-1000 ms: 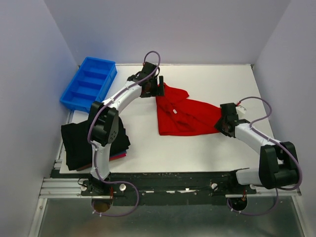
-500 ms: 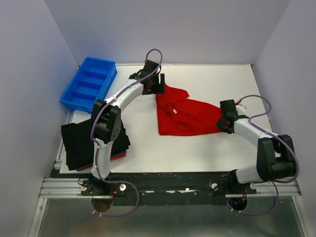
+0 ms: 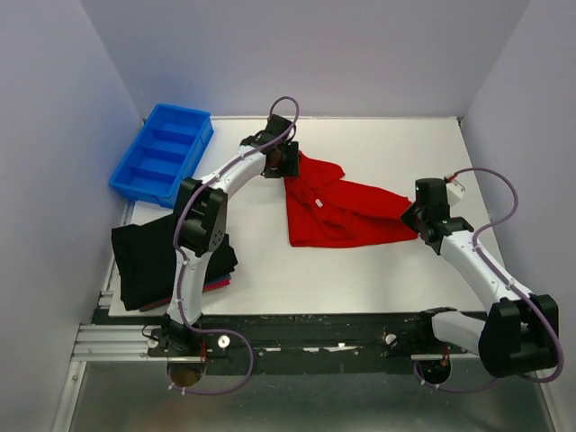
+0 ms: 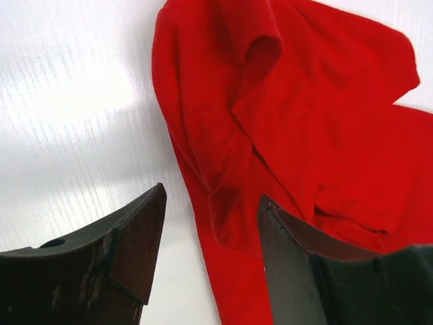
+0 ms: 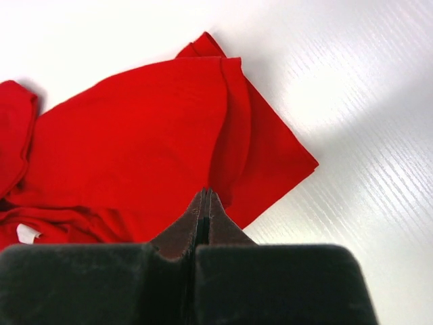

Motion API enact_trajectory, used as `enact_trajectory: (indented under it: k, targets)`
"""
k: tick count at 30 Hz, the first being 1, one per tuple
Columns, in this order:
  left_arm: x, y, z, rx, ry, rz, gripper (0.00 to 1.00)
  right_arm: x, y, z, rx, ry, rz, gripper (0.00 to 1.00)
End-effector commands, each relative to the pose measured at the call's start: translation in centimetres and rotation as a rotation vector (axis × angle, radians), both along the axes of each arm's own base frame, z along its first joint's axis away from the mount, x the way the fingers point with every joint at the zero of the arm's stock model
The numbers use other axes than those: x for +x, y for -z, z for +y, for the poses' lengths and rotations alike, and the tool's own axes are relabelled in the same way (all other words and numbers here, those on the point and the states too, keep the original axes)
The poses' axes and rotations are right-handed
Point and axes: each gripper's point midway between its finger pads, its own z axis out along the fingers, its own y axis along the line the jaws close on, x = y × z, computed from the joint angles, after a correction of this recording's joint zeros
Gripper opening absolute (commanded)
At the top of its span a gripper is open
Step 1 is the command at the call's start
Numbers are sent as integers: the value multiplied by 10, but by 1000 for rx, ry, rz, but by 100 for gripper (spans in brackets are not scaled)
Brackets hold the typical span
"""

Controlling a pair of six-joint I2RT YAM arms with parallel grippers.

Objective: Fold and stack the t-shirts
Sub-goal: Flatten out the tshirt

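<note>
The bright red t-shirt (image 3: 337,211) lies crumpled and partly folded on the white table. My left gripper (image 3: 286,162) is open at the shirt's far left corner. In the left wrist view the shirt (image 4: 291,115) has a folded edge lying between the left gripper's (image 4: 212,193) spread fingers. My right gripper (image 3: 416,217) is shut at the shirt's right edge. In the right wrist view its tips (image 5: 205,193) are closed on the red cloth (image 5: 128,135), which is drawn up to them in a fold. A stack of folded black shirts (image 3: 162,256) with a dark-red one (image 3: 216,284) underneath sits at the near left.
A blue plastic compartment bin (image 3: 162,151) stands at the far left of the table. Grey walls close in the left, back and right. The table's front rail (image 3: 297,333) carries both arm bases.
My right arm has swung outward and its gripper has shifted slightly right; the shirt's right edge now reaches further right. My left gripper has turned a little at the shirt's far corner.
</note>
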Motion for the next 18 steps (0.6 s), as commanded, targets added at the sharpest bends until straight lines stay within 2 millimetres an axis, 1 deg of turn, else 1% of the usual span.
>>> enact_trajectory:
  k: [1, 3, 5, 9, 11, 13, 15, 17, 18]
  targets:
    - [1, 3, -4, -6, 15, 17, 66, -6, -13, -6, -23, 4, -23, 1]
    - [3, 2, -6, -21, 16, 18, 65, -5, -18, -5, -18, -1, -37, 1]
    - [5, 5, -9, -50, 18, 31, 64, -6, -19, -5, -14, -4, -40, 1]
    - [5, 4, -24, -137, 53, 45, 66, -7, -15, -4, -10, -6, -31, 1]
    - [3, 8, -27, -148, 62, 67, 66, -6, -16, -3, -6, -8, -32, 1]
    - [-2, 16, -26, -149, 69, 100, 56, -4, -19, -2, -5, -15, -36, 1]
    - [-6, 19, -18, -149, 44, 116, 43, -2, -25, -3, -10, -18, -43, 1]
    - [-9, 22, -11, -176, 25, 111, 35, 1, -34, -4, -17, -16, -60, 1]
    - [-10, 24, -8, -188, 19, 112, 26, 2, -39, -4, -20, -16, -70, 1]
